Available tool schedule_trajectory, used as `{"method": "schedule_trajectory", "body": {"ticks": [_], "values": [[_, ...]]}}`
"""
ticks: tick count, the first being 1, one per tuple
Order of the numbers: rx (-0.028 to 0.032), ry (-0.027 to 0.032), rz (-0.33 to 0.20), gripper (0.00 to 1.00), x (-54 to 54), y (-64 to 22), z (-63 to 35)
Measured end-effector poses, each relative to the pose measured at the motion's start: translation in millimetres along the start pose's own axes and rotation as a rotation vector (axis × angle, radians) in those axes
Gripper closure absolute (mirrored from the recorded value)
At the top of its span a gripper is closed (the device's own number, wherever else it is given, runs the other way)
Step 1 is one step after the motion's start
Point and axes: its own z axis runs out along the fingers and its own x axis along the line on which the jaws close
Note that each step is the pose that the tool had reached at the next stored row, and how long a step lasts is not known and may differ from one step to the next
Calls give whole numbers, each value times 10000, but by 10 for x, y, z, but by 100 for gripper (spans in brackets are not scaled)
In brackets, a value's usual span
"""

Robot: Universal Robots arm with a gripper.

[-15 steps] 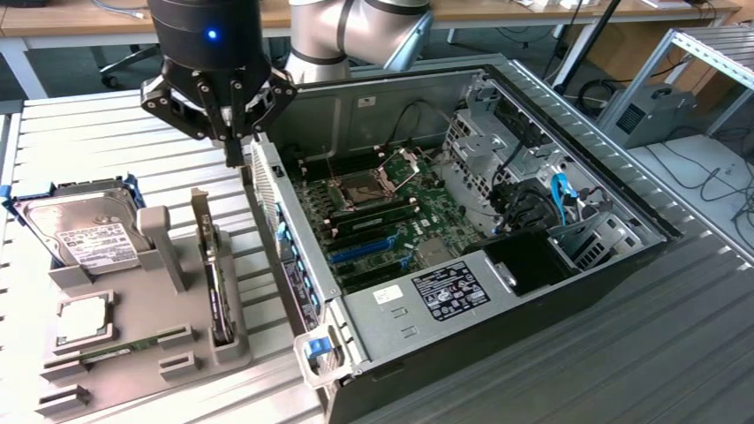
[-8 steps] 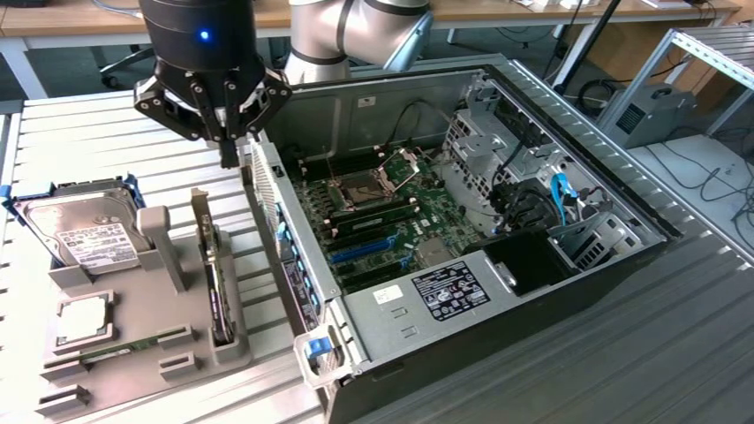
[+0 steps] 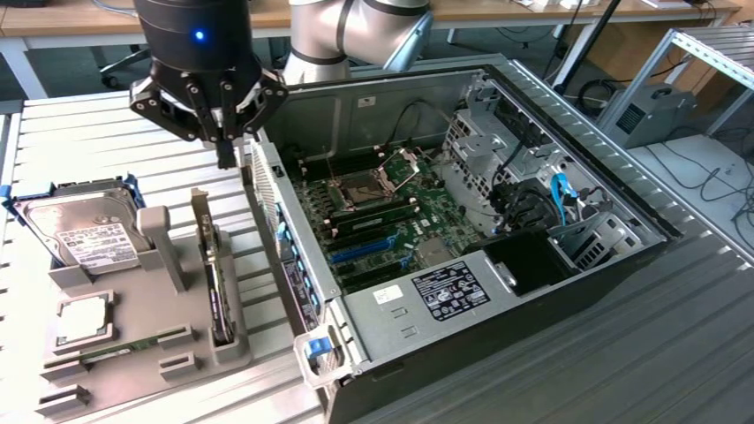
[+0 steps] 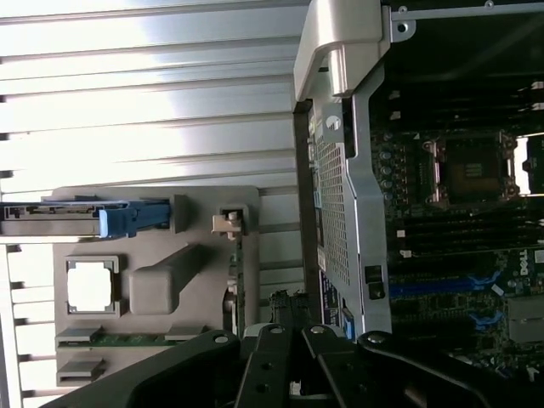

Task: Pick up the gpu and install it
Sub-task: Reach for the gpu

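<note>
The gpu [image 3: 214, 269] stands on edge in a slot of the grey holder [image 3: 154, 265], with its silver bracket end toward the back. From the wrist it shows edge-on, the gpu [image 4: 239, 280] between the holder and the case wall. My gripper [image 3: 224, 152] hangs above the far end of the card, close to the case's rear panel, fingers shut with nothing between them. In the wrist view the gripper [image 4: 285, 331] shows as black linkages pressed together.
The open computer case [image 3: 589, 177] lies on the exterior view's right, its motherboard [image 3: 377, 221] exposed with blue slots. The holder also carries a hard drive [image 3: 83, 231], a processor chip [image 3: 83, 320] and a memory stick [image 3: 118, 350]. Ribbed metal tabletop [image 3: 94, 141] lies behind.
</note>
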Motion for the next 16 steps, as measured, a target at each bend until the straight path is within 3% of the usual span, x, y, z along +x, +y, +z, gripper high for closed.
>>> {"method": "schedule_trajectory", "body": {"ticks": [16], "values": [[-1,0,0,89,75,-6,-2]]}}
